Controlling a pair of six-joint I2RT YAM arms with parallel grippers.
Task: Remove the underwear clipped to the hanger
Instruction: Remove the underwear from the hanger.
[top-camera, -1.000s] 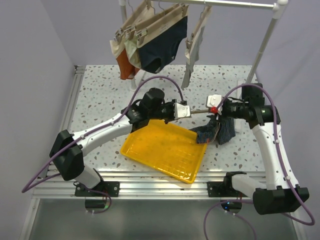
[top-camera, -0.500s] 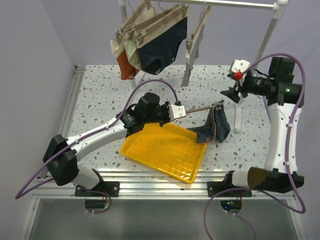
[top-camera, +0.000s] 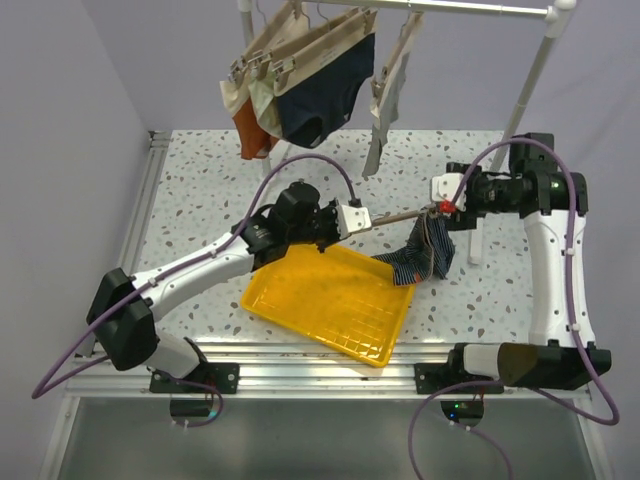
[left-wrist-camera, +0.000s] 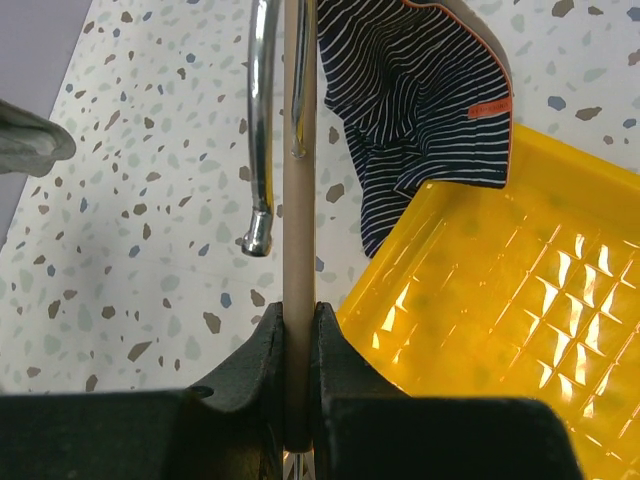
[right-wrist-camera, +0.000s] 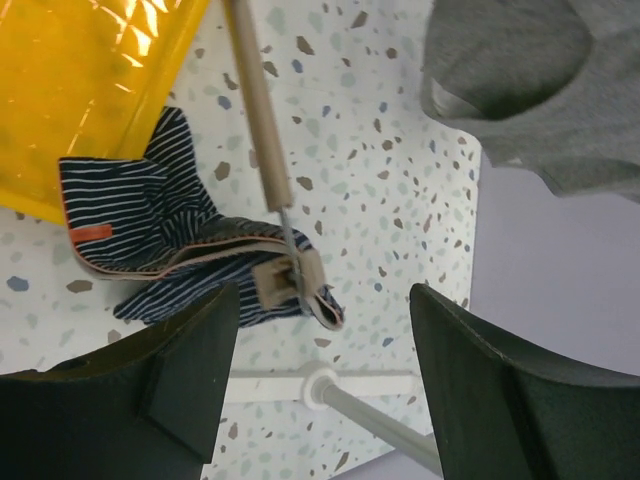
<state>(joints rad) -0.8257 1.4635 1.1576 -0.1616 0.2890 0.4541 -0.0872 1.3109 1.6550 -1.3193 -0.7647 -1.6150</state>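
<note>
We find the left gripper (left-wrist-camera: 298, 345) pinching the hanger (left-wrist-camera: 299, 180); the right gripper (right-wrist-camera: 325, 400), spread, hovers over the clip (right-wrist-camera: 290, 278) holding the striped underwear (right-wrist-camera: 150, 250). Next: squeeze that clip.

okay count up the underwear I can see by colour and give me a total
Navy with thin stripes: 1, the striped briefs by the yellow tray.
Solid navy: 1, navy briefs hanging.
Orange-red: 1, orange briefs.
Pale cream-green: 1, cream briefs.
Grey: 1, grey briefs.
Total: 5

A yellow tray (top-camera: 330, 300) lies on the speckled table (top-camera: 200, 200), near a white garment rack (top-camera: 530, 80).
</note>
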